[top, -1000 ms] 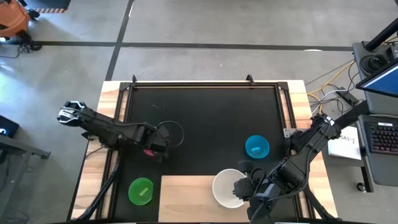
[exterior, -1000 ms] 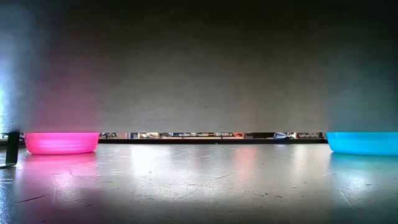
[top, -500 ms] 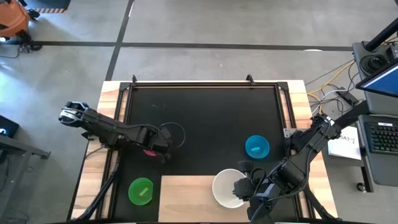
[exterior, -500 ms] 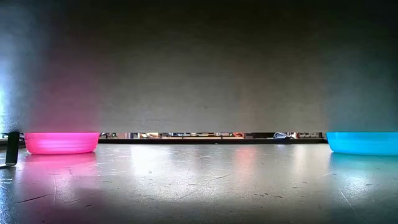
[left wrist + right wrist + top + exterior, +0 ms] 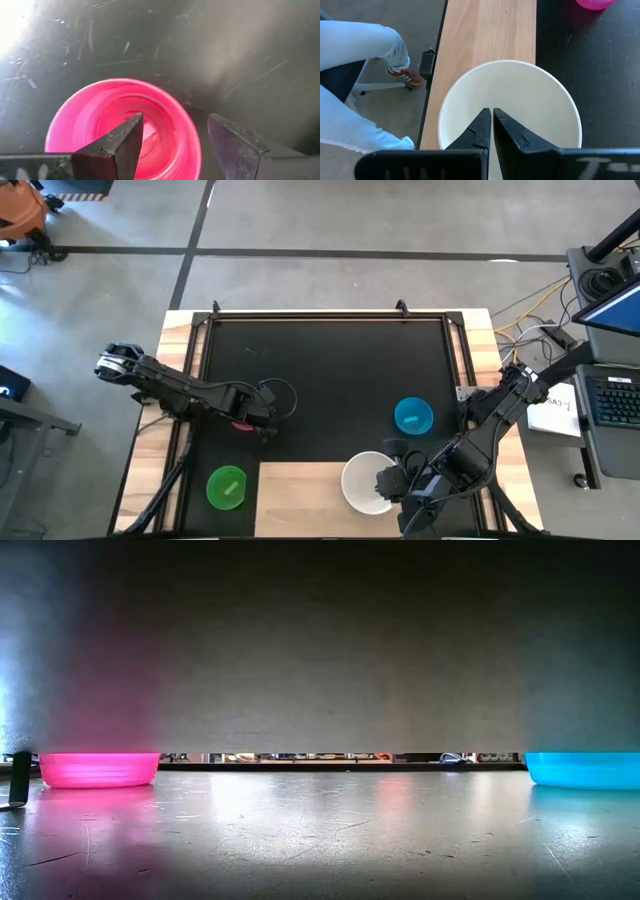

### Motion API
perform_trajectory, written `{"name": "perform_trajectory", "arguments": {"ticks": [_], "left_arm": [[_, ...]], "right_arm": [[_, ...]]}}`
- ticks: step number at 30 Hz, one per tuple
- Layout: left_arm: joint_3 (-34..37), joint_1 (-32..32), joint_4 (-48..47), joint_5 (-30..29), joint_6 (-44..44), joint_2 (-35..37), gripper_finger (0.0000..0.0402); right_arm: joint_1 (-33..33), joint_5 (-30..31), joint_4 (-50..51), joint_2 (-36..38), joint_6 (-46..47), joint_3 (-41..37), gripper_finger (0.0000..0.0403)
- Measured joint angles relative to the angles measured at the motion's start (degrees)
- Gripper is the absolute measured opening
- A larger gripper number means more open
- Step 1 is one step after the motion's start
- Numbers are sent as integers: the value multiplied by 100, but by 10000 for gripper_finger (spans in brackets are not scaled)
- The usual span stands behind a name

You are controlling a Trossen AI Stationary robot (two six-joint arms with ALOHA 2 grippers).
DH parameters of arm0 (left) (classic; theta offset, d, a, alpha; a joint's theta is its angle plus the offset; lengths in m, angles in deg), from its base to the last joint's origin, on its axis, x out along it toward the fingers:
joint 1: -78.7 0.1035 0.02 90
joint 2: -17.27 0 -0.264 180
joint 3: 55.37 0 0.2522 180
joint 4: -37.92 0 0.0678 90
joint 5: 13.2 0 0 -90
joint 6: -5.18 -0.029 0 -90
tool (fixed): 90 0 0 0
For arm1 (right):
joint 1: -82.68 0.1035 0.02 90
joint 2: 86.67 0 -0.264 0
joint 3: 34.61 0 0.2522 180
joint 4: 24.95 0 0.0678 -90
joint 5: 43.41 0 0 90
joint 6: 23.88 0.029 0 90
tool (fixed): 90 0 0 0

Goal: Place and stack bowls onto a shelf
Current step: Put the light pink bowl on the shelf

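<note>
Left end effector (image 5: 172, 145), fingers wide, has crept slightly over the pink bowl (image 5: 122, 127) on the black mat (image 5: 330, 370): grasp pending. Right end effector (image 5: 492, 131), fingers together, remains above the white bowl (image 5: 510, 107) on the shelf (image 5: 490, 35).

Board (image 5: 300, 498) lay at mat's (image 5: 330, 370) near edge. One bowl (image 5: 367, 482) sat on board's right end, second bowl (image 5: 413, 416) just beyond it on mat. Third bowl (image 5: 226, 487) lay left of board. Fourth bowl (image 5: 122, 130) sat under left gripper (image 5: 262, 420), mat's left side.
</note>
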Motion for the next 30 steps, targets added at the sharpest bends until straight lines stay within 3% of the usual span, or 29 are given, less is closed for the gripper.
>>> {"name": "perform_trajectory", "arguments": {"ticks": [16, 20, 26, 30], "left_arm": [[230, 0, 216, -223, 150, -579, 197], [228, 0, 214, -225, 94, -732, 151], [228, 0, 214, -25, -68, -757, 25], [215, 0, 217, 250, -249, -677, 11]], "right_arm": [[0, 0, 4, 0, 0, 0, 9], [0, 0, 15, -2, 0, 0, 9], [0, 2, 15, -2, -2, 0, 9], [0, 2, 15, -2, -61, 0, 9]]}}
